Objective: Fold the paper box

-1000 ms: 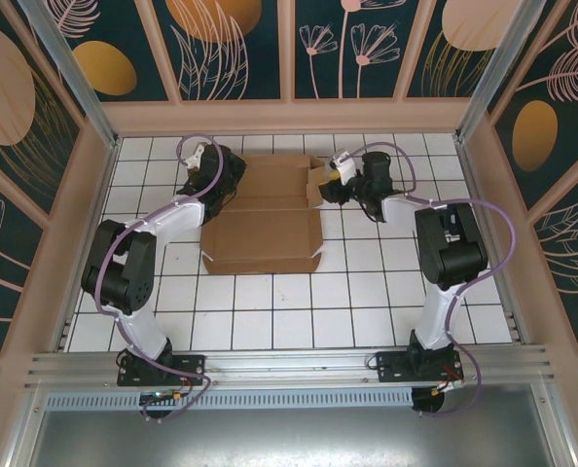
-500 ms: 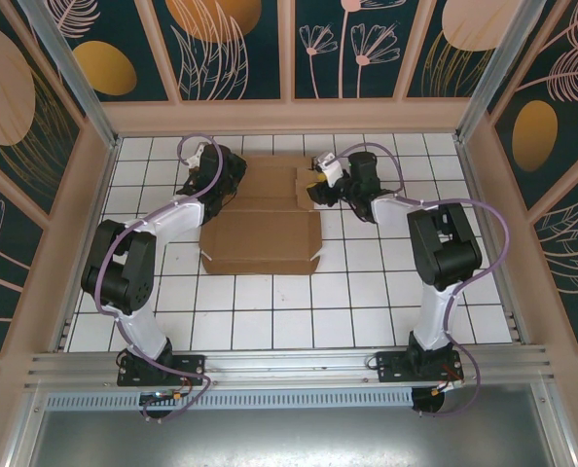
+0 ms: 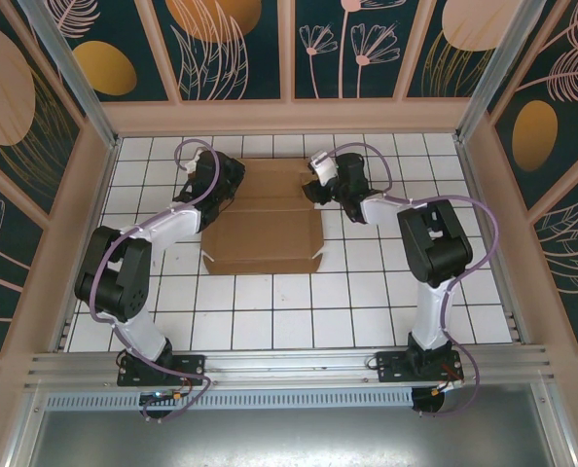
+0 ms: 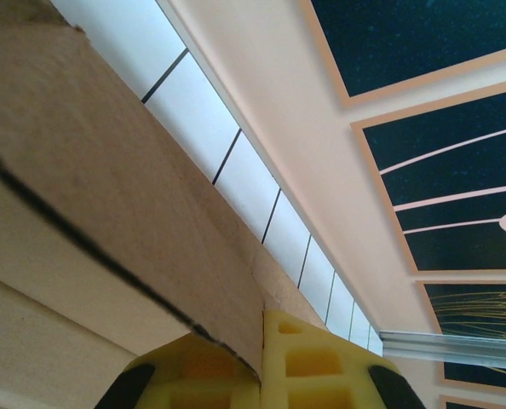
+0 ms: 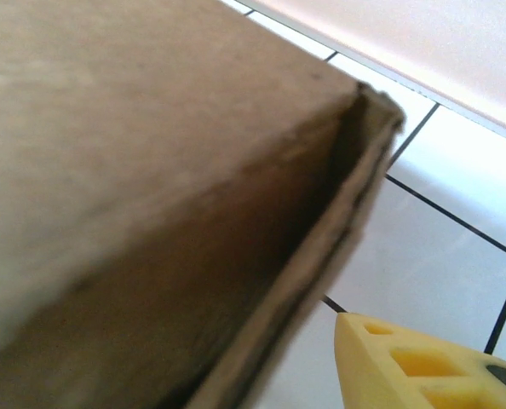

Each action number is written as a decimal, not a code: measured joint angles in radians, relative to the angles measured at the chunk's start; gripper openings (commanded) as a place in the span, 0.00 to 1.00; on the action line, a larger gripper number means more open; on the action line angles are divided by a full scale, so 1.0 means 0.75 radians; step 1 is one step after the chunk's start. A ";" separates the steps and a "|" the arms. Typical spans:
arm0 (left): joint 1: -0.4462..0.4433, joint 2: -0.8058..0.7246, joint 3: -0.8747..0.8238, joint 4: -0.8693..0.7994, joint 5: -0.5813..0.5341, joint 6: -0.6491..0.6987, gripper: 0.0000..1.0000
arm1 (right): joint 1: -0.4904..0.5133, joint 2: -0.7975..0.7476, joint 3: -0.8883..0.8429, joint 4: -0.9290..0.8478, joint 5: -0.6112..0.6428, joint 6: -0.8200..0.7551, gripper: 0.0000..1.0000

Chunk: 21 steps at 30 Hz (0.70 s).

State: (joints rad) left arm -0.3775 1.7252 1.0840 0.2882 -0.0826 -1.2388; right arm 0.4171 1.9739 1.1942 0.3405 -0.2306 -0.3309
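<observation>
Left gripper [image 3: 221,189]: apparently clamping the paper box [image 3: 265,233] at its left edge.
Right gripper [image 3: 317,190]: sitting beside the raised flap [image 5: 236,187]; whether it is gripping cannot be told.

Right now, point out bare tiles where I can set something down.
Widest: the tiles between the box and the arm bases. A narrower strip runs along the right wall. Crowded: the box's far corners, at the left gripper and right gripper.

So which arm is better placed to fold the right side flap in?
Probably right: the right tool sits beside the raised right flap of the paper box, while the left tool pinches its far-left edge.
</observation>
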 measured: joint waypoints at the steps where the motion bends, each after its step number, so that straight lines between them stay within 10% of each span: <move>1: 0.000 -0.001 0.000 -0.001 0.000 -0.001 0.00 | 0.002 0.006 0.007 -0.001 0.010 0.002 0.48; 21: -0.001 -0.005 -0.007 0.005 0.006 -0.067 0.00 | 0.069 0.090 0.152 -0.108 0.286 0.117 0.20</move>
State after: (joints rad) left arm -0.3779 1.7218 1.0786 0.2916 -0.0784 -1.2892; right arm 0.4686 2.0415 1.3079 0.2596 -0.0158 -0.2432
